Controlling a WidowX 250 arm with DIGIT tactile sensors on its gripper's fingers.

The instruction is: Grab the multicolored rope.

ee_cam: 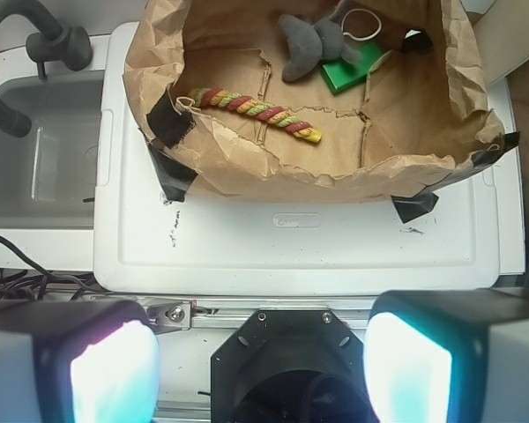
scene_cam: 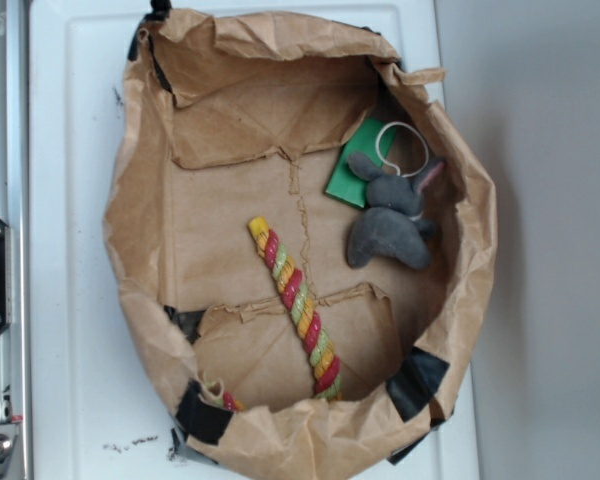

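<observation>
Brown paper, crumpled and taped at the corners with black tape, is forming a shallow bin (scene_cam: 145, 250) that is sitting on a white table (ee_cam: 291, 238), and everything relevant is lying inside it. The multicolored rope (scene_cam: 295, 305) is stretching diagonally across the bin's floor, its yellow tip pointing toward the middle and its other end running up to the taped wall. Well apart from it, in the opposite corner, a grey plush toy (scene_cam: 390, 225) is resting partly on a green card (scene_cam: 355, 170), with a thin white loop of string (scene_cam: 403, 148) beside them. The end effector (ee_cam: 260, 366) is hovering outside the bin, off the table's edge, its fingers standing wide apart and holding nothing. The approach appears not yet begun; the next move is calling for travelling over the bin wall, aligning across the rope's mid-length, then descending.
</observation>
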